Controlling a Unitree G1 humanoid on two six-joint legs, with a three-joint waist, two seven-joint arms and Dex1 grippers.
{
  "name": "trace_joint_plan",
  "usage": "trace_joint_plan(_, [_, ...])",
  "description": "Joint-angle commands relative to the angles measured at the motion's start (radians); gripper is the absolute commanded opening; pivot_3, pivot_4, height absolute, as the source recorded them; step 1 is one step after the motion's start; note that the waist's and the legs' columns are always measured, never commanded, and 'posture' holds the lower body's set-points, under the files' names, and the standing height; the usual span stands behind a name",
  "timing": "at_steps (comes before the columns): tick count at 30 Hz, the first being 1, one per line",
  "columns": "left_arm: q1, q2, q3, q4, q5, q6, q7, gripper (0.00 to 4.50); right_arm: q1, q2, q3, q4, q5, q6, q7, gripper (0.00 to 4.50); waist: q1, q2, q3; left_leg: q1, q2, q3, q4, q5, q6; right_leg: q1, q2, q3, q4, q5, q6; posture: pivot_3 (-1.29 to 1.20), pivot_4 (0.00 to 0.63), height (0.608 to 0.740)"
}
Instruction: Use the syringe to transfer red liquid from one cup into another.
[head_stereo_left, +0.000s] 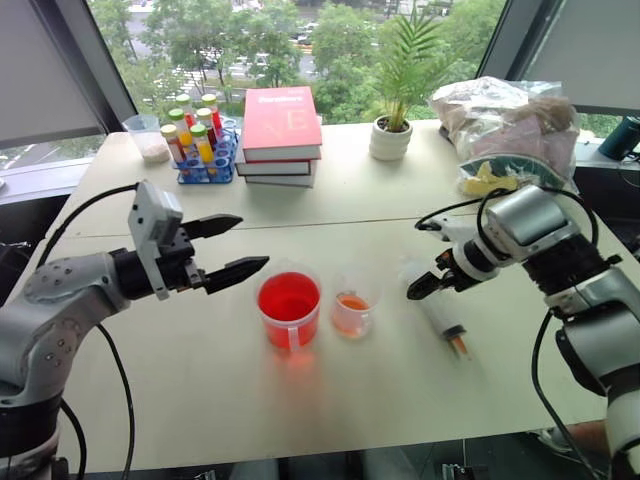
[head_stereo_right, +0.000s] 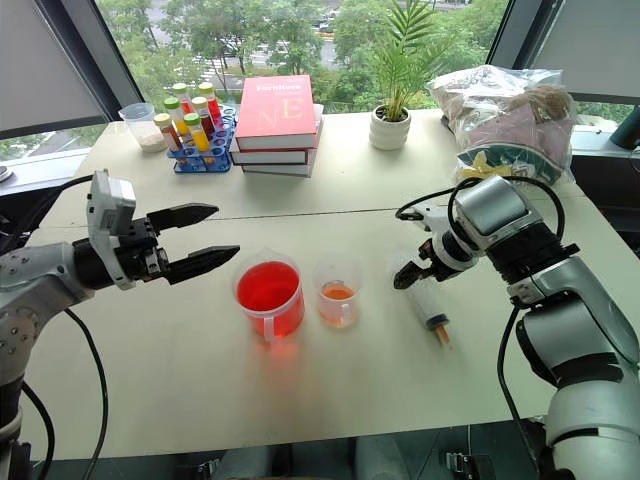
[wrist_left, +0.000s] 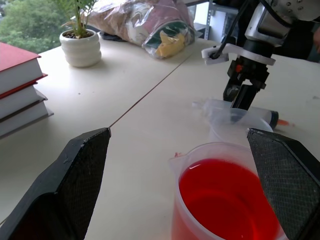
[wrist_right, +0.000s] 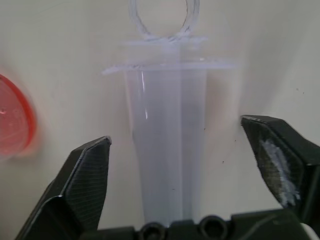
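Big cup (head_stereo_left: 289, 308) holds red liquid, small cup (head_stereo_left: 352, 312) a little; syringe (head_stereo_left: 441, 316) lies on bench (head_stereo_left: 400, 230); both grippers' fingers (wrist_right: 85, 172) released.

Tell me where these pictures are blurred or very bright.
Right wrist view: the syringe between the fingers looks soft and hazy. Left wrist view: the near fingers are soft; the red cup glows. Head views: the window is bright.
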Motion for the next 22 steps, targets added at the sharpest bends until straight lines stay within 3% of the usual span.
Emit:
trace_joint_plan(1, [-0.008,0.020,0.008,-0.012,0.001,-0.021,-0.008,4.50,-0.008,-0.073,-0.048,-0.137,0.034,-0.050,0.045,4.46,0.001,0.000,0.000,0.000,0.000,0.000,0.000,0.000,0.000,0.000,0.000,0.000,0.000,0.000,0.000,0.00,0.150,0.740])
trace_joint_plan(7, [0.010,0.053,0.024,-0.016,-0.022,0.009,-0.015,4.50,0.113,-0.297,-0.120,-0.361,0.019,-0.410,0.233,4.46,0.006,0.000,0.000,-0.001,-0.001,0.000,0.000,0.000,0.000,0.001,0.000,-0.001,-0.002,0.000,0.001,0.00,0.150,0.740])
trace_joint_plan(12, [0.041,0.095,0.036,-0.028,-0.026,0.018,-0.036,4.50,0.381,-0.510,-0.296,-0.512,0.023,-0.789,0.442,4.46,0.007,0.000,0.000,0.002,-0.001,0.000,0.001,0.000,0.000,0.004,0.002,-0.001,-0.002,0.000,0.001,0.00,0.150,0.740])
trace_joint_plan(15, [0.055,0.108,0.052,-0.026,-0.037,0.018,-0.044,4.50,0.456,-0.543,-0.404,-0.511,0.058,-0.805,0.469,4.46,-0.001,0.000,0.000,0.004,0.000,0.000,0.001,0.000,0.000,0.006,0.003,-0.001,-0.001,0.000,0.001,0.00,0.150,0.740])
trace_joint_plan(18, [0.064,0.127,0.061,-0.017,-0.035,0.016,-0.059,4.50,0.486,-0.549,-0.486,-0.500,0.067,-0.818,0.469,4.46,-0.003,0.000,0.001,0.017,0.001,0.001,0.000,0.000,0.001,0.016,0.004,0.002,-0.001,-0.001,0.000,0.00,0.150,0.740])
trace_joint_plan(22, [0.073,0.142,0.072,-0.007,-0.038,0.015,-0.071,4.50,0.509,-0.550,-0.575,-0.525,0.102,-0.793,0.476,4.46,0.002,0.000,0.002,0.017,0.001,0.001,0.001,0.001,0.003,0.016,0.005,0.002,-0.001,-0.002,-0.003,0.00,0.150,0.740])
